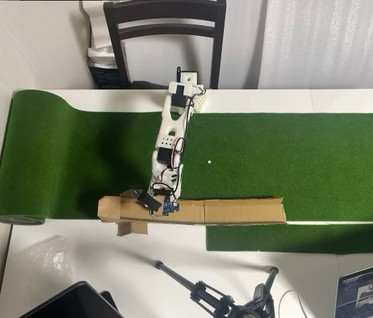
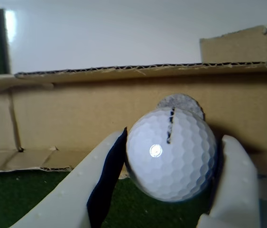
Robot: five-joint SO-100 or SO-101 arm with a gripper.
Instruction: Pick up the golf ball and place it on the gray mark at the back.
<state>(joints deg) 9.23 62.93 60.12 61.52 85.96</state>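
The white dimpled golf ball fills the middle of the wrist view, clamped between the two white fingers of my gripper, which is shut on it. Just behind and above the ball, the gray mark peeks out on the brown cardboard strip. In the overhead view the white arm reaches down from the top, and the gripper sits over the left part of the cardboard strip. The arm hides the ball and the mark there.
Green turf covers the table, with a tiny white dot on it. A dark chair stands behind the arm's base. A tripod, a laptop corner and a plastic bag lie on the white table in front.
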